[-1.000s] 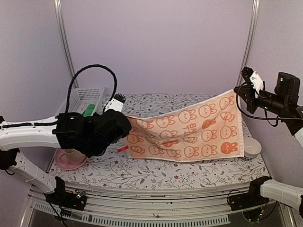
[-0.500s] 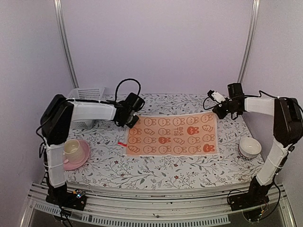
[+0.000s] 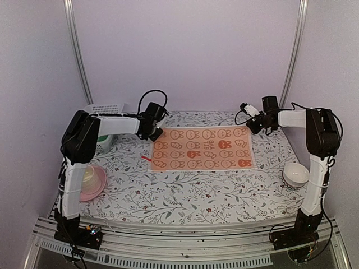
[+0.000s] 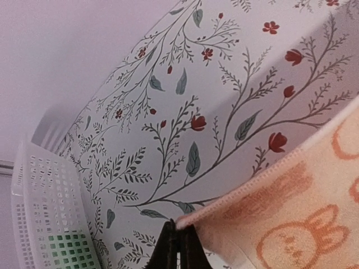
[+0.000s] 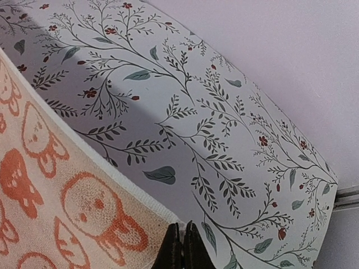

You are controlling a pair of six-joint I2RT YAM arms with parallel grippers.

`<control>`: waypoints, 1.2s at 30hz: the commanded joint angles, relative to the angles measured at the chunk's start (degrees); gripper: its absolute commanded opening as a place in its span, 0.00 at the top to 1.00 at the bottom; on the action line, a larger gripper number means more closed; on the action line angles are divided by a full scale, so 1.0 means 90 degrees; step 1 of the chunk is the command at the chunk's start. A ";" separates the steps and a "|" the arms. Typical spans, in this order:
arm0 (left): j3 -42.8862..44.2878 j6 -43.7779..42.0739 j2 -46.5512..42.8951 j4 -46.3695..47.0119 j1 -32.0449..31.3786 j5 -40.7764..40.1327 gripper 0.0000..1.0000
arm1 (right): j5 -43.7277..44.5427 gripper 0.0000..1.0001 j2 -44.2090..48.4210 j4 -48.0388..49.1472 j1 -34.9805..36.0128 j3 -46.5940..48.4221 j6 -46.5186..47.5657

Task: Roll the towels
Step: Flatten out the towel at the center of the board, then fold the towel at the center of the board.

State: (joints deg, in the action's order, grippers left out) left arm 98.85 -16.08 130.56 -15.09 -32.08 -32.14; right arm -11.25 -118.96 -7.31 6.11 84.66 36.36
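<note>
My left gripper [image 3: 155, 133] is clamped tight on the far left corner of the orange towel [image 3: 202, 148]. My right gripper [image 3: 250, 125] is pinched just as tightly on its far right corner. Both sit low at the back of the table [image 3: 185, 196], well apart, with the towel's far hem stretched between them.

In the left wrist view, my fingertips [image 4: 179, 246] meet on the very tip of the corner, where the pale stitched edge comes to a point. The right wrist view shows the same: my fingertips [image 5: 182, 246] are closed on the corner of the white-edged hem.

The towel lies spread flat and unrolled on the flowered tabletop, reaching from my grippers toward the near side. It is pale orange, printed with rows of rabbit faces, most in outline and a few solid darker orange. A small red tag [image 3: 146, 158] sticks out at its left edge.

The green towel [image 4: 64, 246] lies inside the white lattice basket [image 3: 105, 110], left of my left gripper.
</note>
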 commanded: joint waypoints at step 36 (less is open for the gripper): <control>-0.4001 0.0241 -0.3043 -0.0172 -0.1245 0.1172 1.00 | -0.1515 0.98 0.3276 -0.0902 -0.0258 -0.3555 0.2776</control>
State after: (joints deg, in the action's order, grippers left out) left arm 61.95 -14.76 102.10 -14.13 -42.68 -23.05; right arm -26.00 -89.73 -14.17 3.99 53.74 58.94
